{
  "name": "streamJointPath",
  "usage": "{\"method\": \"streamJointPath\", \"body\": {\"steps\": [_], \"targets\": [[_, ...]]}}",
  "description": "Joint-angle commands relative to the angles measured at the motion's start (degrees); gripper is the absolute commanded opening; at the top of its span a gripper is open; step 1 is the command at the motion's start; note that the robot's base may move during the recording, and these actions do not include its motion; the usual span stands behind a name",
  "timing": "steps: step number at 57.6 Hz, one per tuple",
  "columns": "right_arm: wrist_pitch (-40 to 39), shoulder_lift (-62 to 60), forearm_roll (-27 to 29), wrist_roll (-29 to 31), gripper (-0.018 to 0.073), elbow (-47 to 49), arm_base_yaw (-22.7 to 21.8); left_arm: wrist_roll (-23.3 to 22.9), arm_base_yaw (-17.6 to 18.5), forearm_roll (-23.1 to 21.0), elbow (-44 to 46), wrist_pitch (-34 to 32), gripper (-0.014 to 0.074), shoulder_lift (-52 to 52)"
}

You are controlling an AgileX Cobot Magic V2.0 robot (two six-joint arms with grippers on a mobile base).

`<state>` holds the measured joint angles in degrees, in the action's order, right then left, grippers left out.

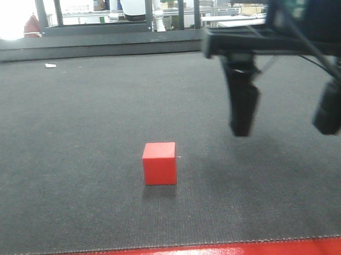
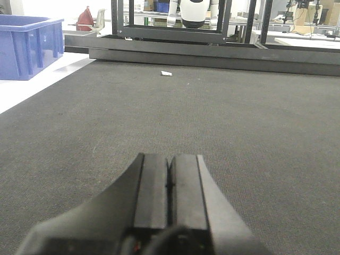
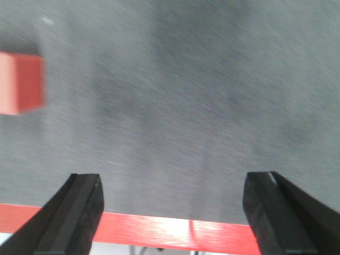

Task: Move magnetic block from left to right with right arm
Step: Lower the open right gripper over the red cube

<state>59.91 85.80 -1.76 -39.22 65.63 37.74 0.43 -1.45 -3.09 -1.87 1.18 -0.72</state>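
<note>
The magnetic block (image 1: 159,163), a small bright-red cube, rests on the dark grey mat near the front edge. It also shows blurred at the left edge of the right wrist view as the red block (image 3: 20,83). My right gripper (image 1: 285,122) hangs above the mat to the block's right, fingers spread wide and empty; from its wrist camera the right gripper (image 3: 172,183) is open over bare mat, the cube off to the side. My left gripper (image 2: 170,164) is held high over the mat, fingers pressed together, nothing between them.
The red table frame (image 1: 175,254) runs along the mat's front edge and shows again as the red frame (image 3: 170,231). A small white scrap (image 1: 50,65) lies far left on the mat. A blue bin (image 2: 26,45) stands off the mat. Black racks (image 1: 116,20) stand behind.
</note>
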Motion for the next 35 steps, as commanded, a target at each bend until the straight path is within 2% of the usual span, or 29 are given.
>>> {"method": "streamJointPath", "body": {"steps": [1, 17, 35], "targets": [[1.3, 0.8, -0.1, -1.4, 0.0634, 5.6, 1.4, -0.4, 0.3, -0.1, -0.5, -4.8, -0.0126, -0.7], [4.4, 9.9, 0.0, -10.3, 0.0634, 16.8, 5.3, -0.4, 0.3, -0.1, -0.5, -4.8, -0.0126, -0.7], [4.9, 18.5, 0.0, -10.4, 0.0634, 24.2, 7.3, -0.4, 0.3, -0.1, -0.5, -4.8, -0.0126, -0.7]]}}
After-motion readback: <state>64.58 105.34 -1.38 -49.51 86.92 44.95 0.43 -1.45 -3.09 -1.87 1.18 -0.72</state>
